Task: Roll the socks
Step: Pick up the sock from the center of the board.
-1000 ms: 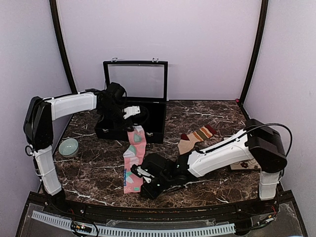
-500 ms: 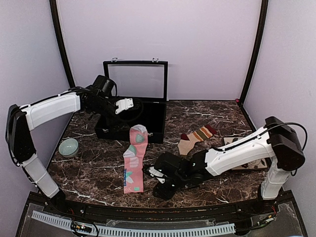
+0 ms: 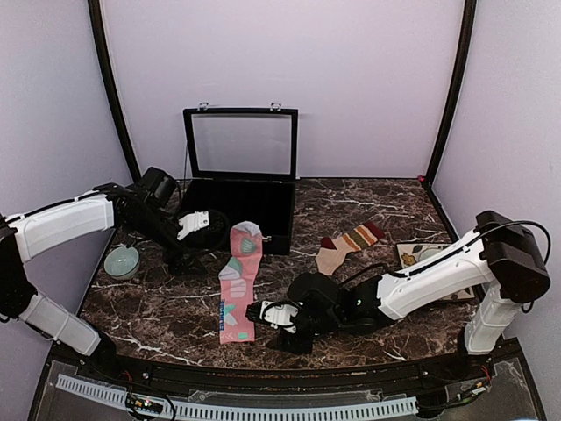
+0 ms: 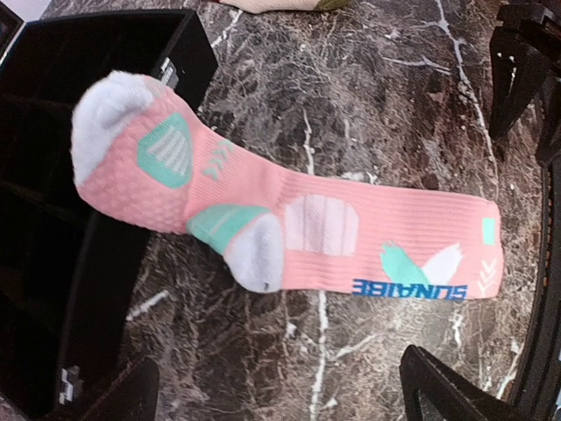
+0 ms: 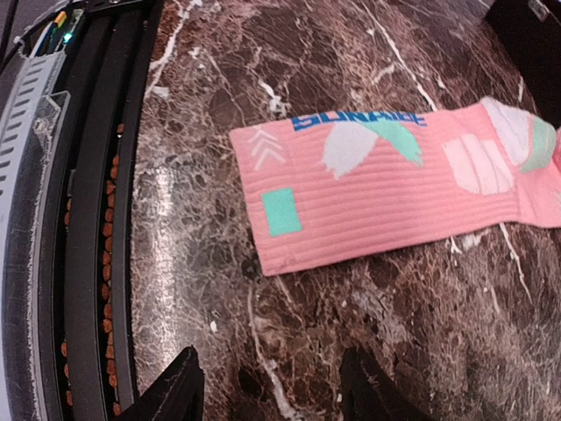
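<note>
Sitting at far left on the dark marble tabletop (image 3: 175, 307) is a small pale-green bowl (image 3: 121, 261). Next, the left gripper (image 3: 195, 223) is hovering beside the open black hinged case (image 3: 263, 206), jaws spread wide and gripping nothing. The pink fabric sock with mint patches and grey toe (image 3: 238, 279) is lying flat and unrolled, toe overlapping the case's front edge. The right gripper (image 3: 266, 313) is hanging near its cuff end, jaws parted and empty. The tan striped sock with maroon cuff (image 3: 349, 242) is lying well apart, further right.
</note>
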You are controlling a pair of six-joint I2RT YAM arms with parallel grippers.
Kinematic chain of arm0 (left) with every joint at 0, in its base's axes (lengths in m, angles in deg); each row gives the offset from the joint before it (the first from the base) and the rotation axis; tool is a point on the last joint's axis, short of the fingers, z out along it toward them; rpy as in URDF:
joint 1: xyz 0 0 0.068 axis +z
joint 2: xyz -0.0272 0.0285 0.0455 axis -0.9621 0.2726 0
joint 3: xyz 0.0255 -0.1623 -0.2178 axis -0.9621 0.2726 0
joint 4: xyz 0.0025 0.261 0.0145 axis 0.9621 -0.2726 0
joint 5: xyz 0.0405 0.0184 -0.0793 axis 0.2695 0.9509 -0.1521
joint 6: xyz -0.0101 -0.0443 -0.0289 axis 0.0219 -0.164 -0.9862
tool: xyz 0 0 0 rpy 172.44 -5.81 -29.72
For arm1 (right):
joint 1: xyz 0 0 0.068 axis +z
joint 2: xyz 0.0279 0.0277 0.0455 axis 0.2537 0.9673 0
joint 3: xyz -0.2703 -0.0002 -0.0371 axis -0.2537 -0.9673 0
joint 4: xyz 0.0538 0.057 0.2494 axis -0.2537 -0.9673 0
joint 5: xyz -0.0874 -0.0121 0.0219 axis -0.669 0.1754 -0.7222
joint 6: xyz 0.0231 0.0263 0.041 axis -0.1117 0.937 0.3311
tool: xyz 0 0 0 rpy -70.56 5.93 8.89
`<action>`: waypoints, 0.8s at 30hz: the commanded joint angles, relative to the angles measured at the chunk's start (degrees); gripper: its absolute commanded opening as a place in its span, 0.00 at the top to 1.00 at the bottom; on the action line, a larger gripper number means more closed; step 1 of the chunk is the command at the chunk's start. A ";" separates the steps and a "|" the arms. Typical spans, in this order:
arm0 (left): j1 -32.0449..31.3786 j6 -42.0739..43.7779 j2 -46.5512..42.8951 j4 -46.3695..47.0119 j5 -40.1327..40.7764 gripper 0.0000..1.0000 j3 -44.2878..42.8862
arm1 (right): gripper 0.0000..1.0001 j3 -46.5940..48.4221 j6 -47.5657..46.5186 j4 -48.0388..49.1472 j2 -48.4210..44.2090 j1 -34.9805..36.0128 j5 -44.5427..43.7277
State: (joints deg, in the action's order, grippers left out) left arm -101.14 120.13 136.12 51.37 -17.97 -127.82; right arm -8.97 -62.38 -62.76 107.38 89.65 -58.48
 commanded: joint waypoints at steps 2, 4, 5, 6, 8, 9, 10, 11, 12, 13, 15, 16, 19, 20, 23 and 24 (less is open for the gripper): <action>3.35 -0.29 -5.10 -1.59 -8.19 0.01 6.11 | 0.50 1.84 -12.68 8.19 1.77 0.10 6.22; 3.51 -0.33 -6.29 -0.63 -8.97 0.01 7.96 | 0.53 3.50 -14.30 7.74 3.66 0.14 7.97; 3.55 -0.52 -6.87 -0.01 -9.42 0.01 9.04 | 0.55 4.65 -14.96 7.28 4.97 0.18 9.07; 3.61 -1.02 -7.48 0.71 -9.78 0.01 10.04 | 0.57 5.61 -15.61 6.69 5.80 0.25 9.75; 4.18 -1.96 -8.44 1.69 -10.56 0.01 11.56 | 0.59 6.80 -16.83 6.03 7.36 0.48 10.49; 4.73 -2.48 -8.83 1.63 -11.17 0.01 12.11 | 0.60 7.19 -17.25 5.98 7.99 0.47 10.50; 5.26 -2.47 -9.22 1.33 -11.77 0.01 12.47 | 0.61 7.42 -17.52 5.98 8.59 0.50 10.59; 5.57 -2.22 -9.81 0.99 -11.99 0.01 12.86 | 0.61 7.60 -17.88 6.00 9.15 0.47 10.56; 5.68 -1.62 -10.19 0.44 -11.92 0.01 13.26 | 0.62 7.78 -18.00 6.15 9.81 0.45 10.27; 5.66 -0.58 -10.56 -0.17 -11.88 0.01 13.61 | 0.62 7.93 -18.03 6.55 10.42 0.45 9.66; 5.65 0.53 -10.98 -0.96 -11.83 0.01 14.13 | 0.63 8.28 -17.97 7.39 11.80 0.31 8.39; 5.70 0.77 -11.08 -1.28 -12.02 0.01 14.19 | 0.63 8.44 -17.93 7.82 12.29 0.21 8.05; 5.71 1.60 -11.46 -2.08 -12.71 0.01 14.66 | 0.64 9.42 -17.75 8.52 13.76 0.02 7.14; 5.75 1.87 -11.71 -2.11 -12.89 0.01 14.98 | 0.64 9.71 -17.68 8.41 14.25 0.02 6.73; 5.71 3.36 -12.25 -3.00 -13.41 0.01 15.75 | 0.67 10.06 -17.29 8.26 15.10 -0.28 5.32; 5.72 3.87 -12.12 -3.62 -13.51 0.01 15.79 | 0.67 9.99 -16.94 8.21 15.17 -0.39 5.26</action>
State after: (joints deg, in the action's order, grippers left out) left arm -95.65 121.34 125.61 51.09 -29.22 -113.24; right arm -0.30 -79.61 -56.55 121.56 89.65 -51.16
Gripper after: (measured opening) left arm 0.988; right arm 0.337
